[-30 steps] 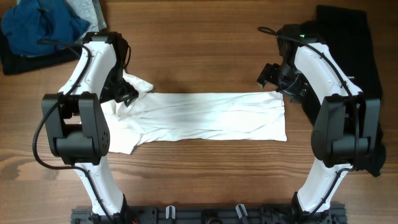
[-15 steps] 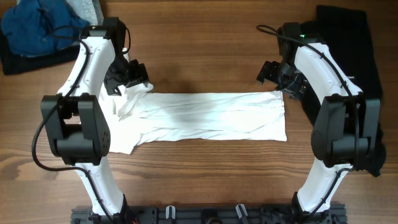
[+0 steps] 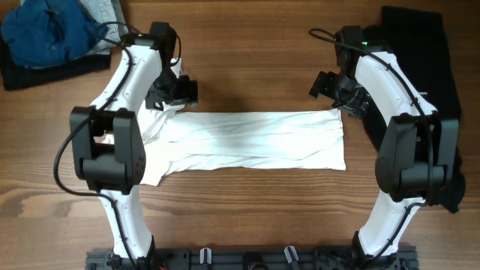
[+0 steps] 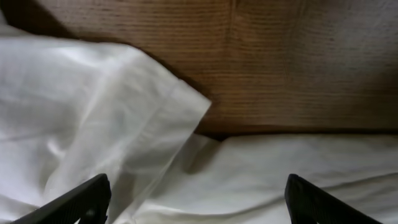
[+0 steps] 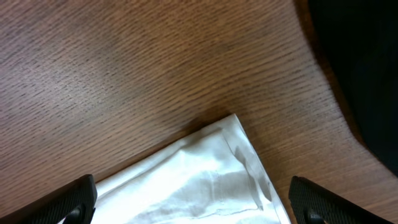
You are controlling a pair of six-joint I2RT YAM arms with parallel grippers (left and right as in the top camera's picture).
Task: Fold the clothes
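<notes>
Hanging wide open, the left jaws hover over a loose flap of the white T-shirt (image 3: 255, 142) at centre left of the overhead frame, nothing pinched between them. The right jaws are spread wide too and empty, near the shirt's upper right corner. The shirt lies as a long wrinkly band across the middle of the wooden bench (image 3: 247, 45). A black garment (image 3: 420, 52) sits at the right edge, blue clothes (image 3: 45, 34) bunched upper left.

The left arm (image 3: 112, 150) covers part of the T-shirt (image 3: 255, 140); the blue garment (image 3: 45, 34) is cropped.
</notes>
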